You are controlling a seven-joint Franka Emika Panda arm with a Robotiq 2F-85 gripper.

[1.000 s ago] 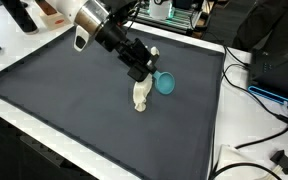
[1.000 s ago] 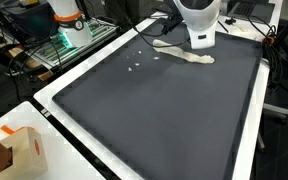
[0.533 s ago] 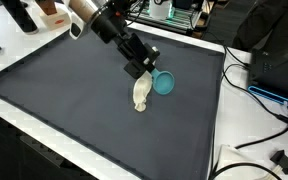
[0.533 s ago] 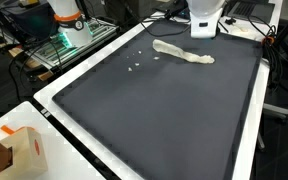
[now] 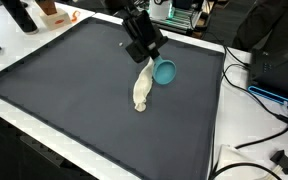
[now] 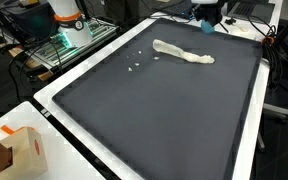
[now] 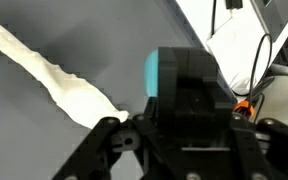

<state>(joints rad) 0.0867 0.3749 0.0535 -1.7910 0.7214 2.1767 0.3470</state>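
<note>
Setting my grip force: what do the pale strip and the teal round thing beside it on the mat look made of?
The pale strip looks like soft fabric, matte cream: it lies limp and wrinkled, with uneven edges. The teal round thing is probably plastic or silicone: smooth, evenly coloured, clean rim; which of the two is unclear. The mat is dark and matte, perhaps cloth or rubber.

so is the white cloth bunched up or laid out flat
Laid out: the white cloth lies as one long strip on the dark mat.
</note>
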